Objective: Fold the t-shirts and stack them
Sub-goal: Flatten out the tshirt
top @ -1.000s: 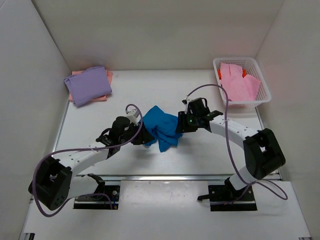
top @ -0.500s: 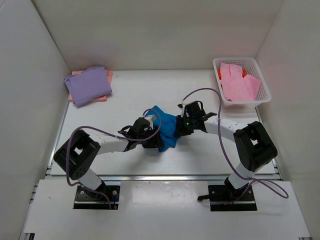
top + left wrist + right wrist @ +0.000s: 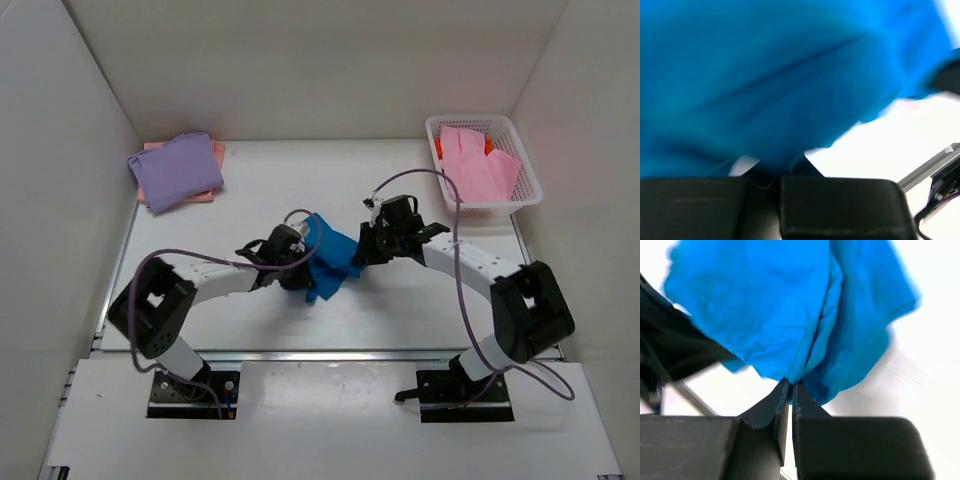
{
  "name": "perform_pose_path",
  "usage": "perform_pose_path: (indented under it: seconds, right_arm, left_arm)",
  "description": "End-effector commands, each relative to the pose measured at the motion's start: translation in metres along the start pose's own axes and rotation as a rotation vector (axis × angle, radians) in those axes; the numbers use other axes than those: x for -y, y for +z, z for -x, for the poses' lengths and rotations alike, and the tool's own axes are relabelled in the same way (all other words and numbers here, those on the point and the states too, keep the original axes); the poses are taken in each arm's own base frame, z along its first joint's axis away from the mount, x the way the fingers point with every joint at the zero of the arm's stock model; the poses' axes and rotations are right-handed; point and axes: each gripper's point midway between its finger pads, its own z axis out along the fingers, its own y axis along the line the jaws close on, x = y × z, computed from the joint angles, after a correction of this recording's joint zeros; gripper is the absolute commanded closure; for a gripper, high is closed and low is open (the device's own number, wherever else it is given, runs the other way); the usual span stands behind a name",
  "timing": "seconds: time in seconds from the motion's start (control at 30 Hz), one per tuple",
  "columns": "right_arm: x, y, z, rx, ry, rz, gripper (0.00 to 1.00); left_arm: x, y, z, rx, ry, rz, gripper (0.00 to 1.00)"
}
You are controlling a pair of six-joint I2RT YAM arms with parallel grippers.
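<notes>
The left gripper [image 3: 296, 264] and right gripper [image 3: 363, 250] pinch the blue shirt [image 3: 332, 262]; drawing apart evenly should spread it flat.

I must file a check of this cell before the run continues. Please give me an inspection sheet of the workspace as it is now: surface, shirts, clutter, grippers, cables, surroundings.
surface: white table, no stain seen.
job's things: blue t-shirt bunched at the middle, held between both arms; lavender t-shirt folded on a salmon t-shirt at the far left corner; light pink t-shirt and orange t-shirt inside the white basket at the far right.
clutter: nothing seen.
grippers: left gripper shut on the blue t-shirt; right gripper shut on its edge.
cables: left cable and right cable, purple, hang in loose loops.
surroundings: white walls on three sides.
</notes>
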Motion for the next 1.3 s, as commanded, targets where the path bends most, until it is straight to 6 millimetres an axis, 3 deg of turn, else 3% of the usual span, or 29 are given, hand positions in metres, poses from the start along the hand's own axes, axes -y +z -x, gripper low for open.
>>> perform_pose_path:
  seconds: [0.0, 0.03, 0.07, 0.1, 0.13, 0.17, 0.2, 0.23, 0.27, 0.3, 0.33, 0.43, 0.6, 0.67, 0.73, 0.8, 0.83, 0.87, 0.9, 1.03, 1.07, 1.1, 1.17, 1.2, 1.27]
  right_arm:
    - [-0.017, -0.058, 0.058, 0.226, -0.039, 0.026, 1.0]
    - [-0.013, -0.08, 0.072, 0.302, -0.026, 0.015, 1.0]
    - [-0.01, -0.103, 0.083, 0.372, 0.007, 0.019, 1.0]
    - [-0.002, -0.129, 0.094, 0.454, 0.037, 0.014, 1.0]
    - [0.006, -0.142, 0.099, 0.494, 0.062, 0.003, 1.0]
    - [0.016, -0.166, 0.106, 0.562, 0.091, -0.025, 1.0]
    - [0.022, -0.178, 0.107, 0.586, 0.105, -0.043, 1.0]
    - [0.031, -0.203, 0.115, 0.655, 0.116, -0.067, 1.0]
    - [0.036, -0.218, 0.115, 0.686, 0.13, -0.082, 1.0]
    - [0.041, -0.227, 0.116, 0.703, 0.137, -0.083, 1.0]
    - [0.044, -0.24, 0.117, 0.74, 0.138, -0.096, 1.0]
    - [0.038, -0.259, 0.114, 0.788, 0.132, -0.131, 1.0]
    - [0.03, -0.29, 0.103, 0.875, 0.124, -0.193, 1.0]
    - [0.024, -0.307, 0.099, 0.91, 0.104, -0.204, 0.99]
    - [0.019, -0.315, 0.092, 0.907, 0.092, -0.203, 1.0]
    - [0.015, -0.31, 0.087, 0.883, 0.103, -0.189, 1.0]
    - [0.015, -0.305, 0.088, 0.87, 0.109, -0.182, 1.0]
    - [0.018, -0.292, 0.086, 0.826, 0.113, -0.174, 1.0]
    - [0.017, -0.278, 0.091, 0.786, 0.109, -0.141, 1.0]
    - [0.03, -0.22, 0.094, 0.601, 0.134, -0.119, 1.0]
    - [0.039, -0.201, 0.093, 0.546, 0.155, -0.122, 1.0]
    - [0.051, -0.182, 0.089, 0.477, 0.188, -0.127, 1.0]
    - [0.068, -0.162, 0.085, 0.39, 0.213, -0.138, 0.91]
    - [0.081, -0.15, 0.081, 0.343, 0.226, -0.174, 0.85]
    - [0.093, -0.149, 0.08, 0.326, 0.226, -0.224, 0.79]
  left_arm:
    - [-0.015, -0.065, 0.058, 0.149, 0.031, 0.062, 1.0]
    - [-0.023, -0.093, 0.078, 0.209, 0.032, 0.086, 1.0]
    - [-0.032, -0.107, 0.079, 0.208, 0.023, 0.118, 1.0]
    - [-0.037, -0.137, 0.096, 0.277, 0.02, 0.124, 1.0]
    - [-0.049, -0.167, 0.116, 0.371, -0.01, 0.149, 1.0]
    - [-0.056, -0.183, 0.118, 0.387, -0.004, 0.17, 1.0]
    - [-0.066, -0.213, 0.131, 0.47, -0.013, 0.196, 1.0]
    - [-0.073, -0.242, 0.141, 0.54, -0.008, 0.224, 1.0]
    - [-0.076, -0.252, 0.138, 0.543, -0.007, 0.242, 1.0]
    - [-0.076, -0.273, 0.147, 0.595, 0.011, 0.268, 1.0]
    - [-0.067, -0.286, 0.15, 0.617, 0.034, 0.267, 1.0]
    - [-0.05, -0.296, 0.149, 0.629, 0.068, 0.235, 1.0]
    - [-0.057, -0.319, 0.146, 0.68, 0.059, 0.278, 1.0]
    - [-0.057, -0.339, 0.15, 0.727, 0.066, 0.319, 1.0]
    - [-0.054, -0.35, 0.149, 0.756, 0.076, 0.324, 1.0]
    - [-0.05, -0.358, 0.152, 0.775, 0.081, 0.318, 1.0]
    - [-0.051, -0.351, 0.154, 0.752, 0.09, 0.317, 1.0]
    - [-0.055, -0.333, 0.157, 0.697, 0.094, 0.312, 1.0]
    - [-0.06, -0.326, 0.162, 0.678, 0.101, 0.322, 1.0]
    - [-0.091, -0.242, 0.166, 0.424, 0.084, 0.337, 1.0]
    - [-0.103, -0.218, 0.157, 0.356, 0.072, 0.343, 0.99]
    - [-0.11, -0.208, 0.165, 0.366, 0.068, 0.337, 0.88]
    - [-0.134, -0.172, 0.151, 0.29, 0.021, 0.335, 0.62]
    - [-0.139, -0.169, 0.156, 0.305, 0.012, 0.333, 0.61]
    - [-0.156, -0.154, 0.144, 0.258, -0.016, 0.357, 0.56]
